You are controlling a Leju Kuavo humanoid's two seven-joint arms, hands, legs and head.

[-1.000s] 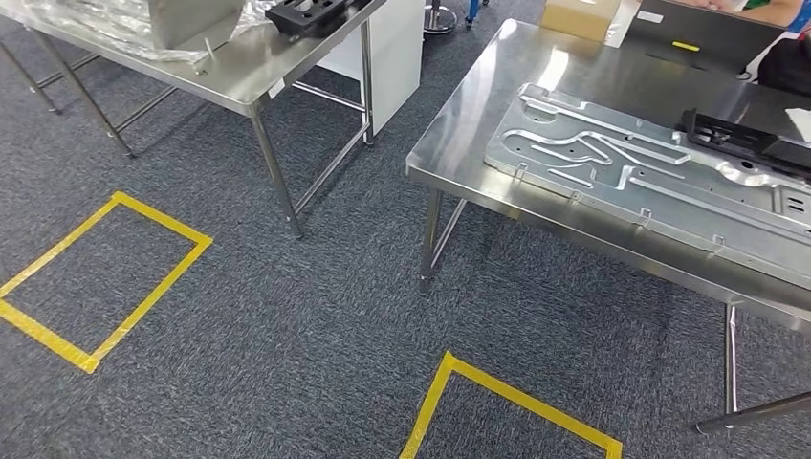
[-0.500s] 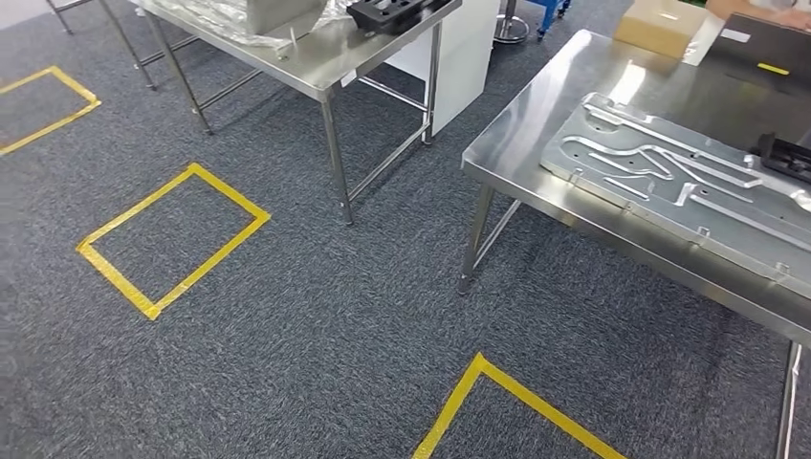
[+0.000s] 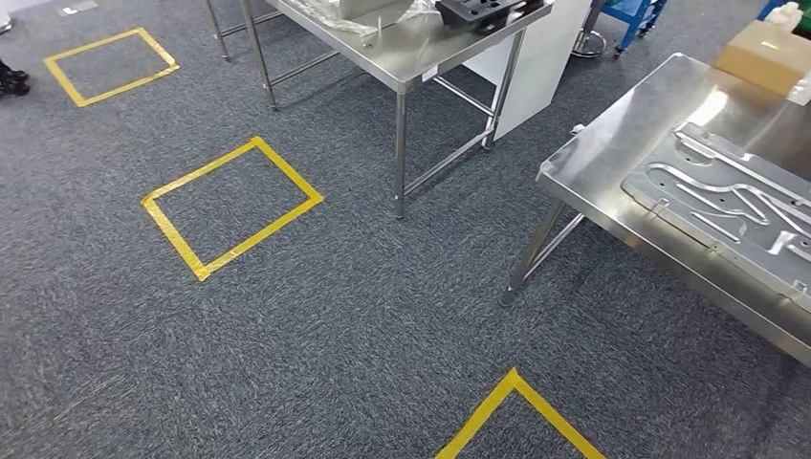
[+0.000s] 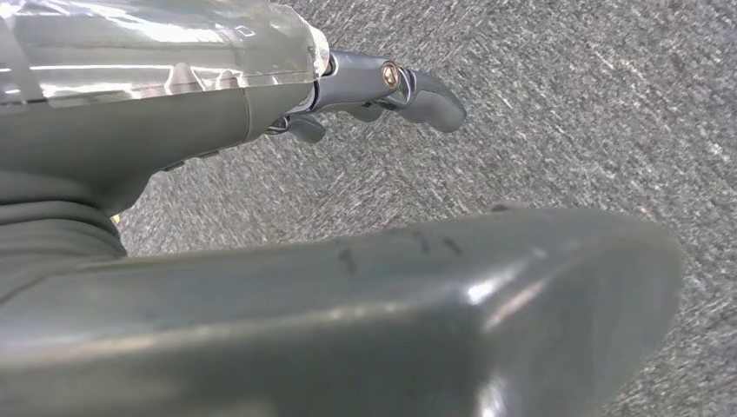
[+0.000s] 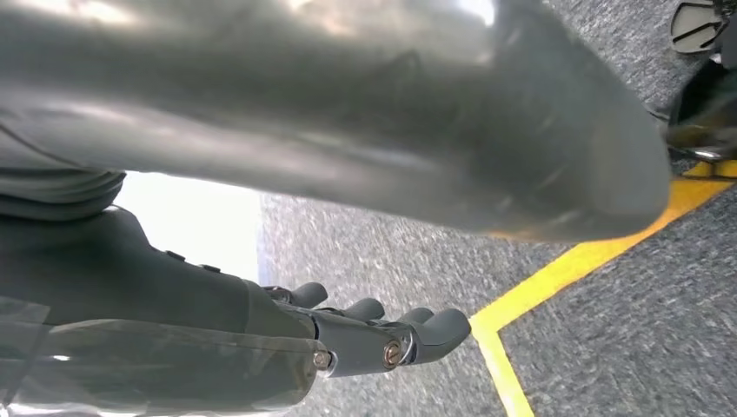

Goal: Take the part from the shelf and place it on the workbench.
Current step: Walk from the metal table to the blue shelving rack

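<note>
Overhead, the head view looks down on grey speckled carpet floor (image 3: 316,316) marked with yellow tape squares (image 3: 231,207). A stainless steel counter (image 3: 612,153) stands at the right, carrying a large flat pressed-metal panel with raised channels (image 3: 727,206) and a brown cardboard box (image 3: 765,53) at its far corner. A second stainless steel counter (image 3: 421,48) stands further back, holding a black moulded tray-like part (image 3: 483,11) beside crumpled clear plastic wrap (image 3: 335,10). A blue trolley frame (image 3: 636,14) sits behind; no writing can be read anywhere.

From the left wrist view, the left robot hand (image 4: 261,174) hangs over the carpet with its thick grey thumb extended and dark fingers (image 4: 408,87) loosely apart, holding nothing.

From the right wrist view, the right robot hand (image 5: 287,252) likewise carries nothing, its dark fingers (image 5: 391,334) spread slightly above carpet crossed by a corner of yellow tape (image 5: 556,278)
</note>
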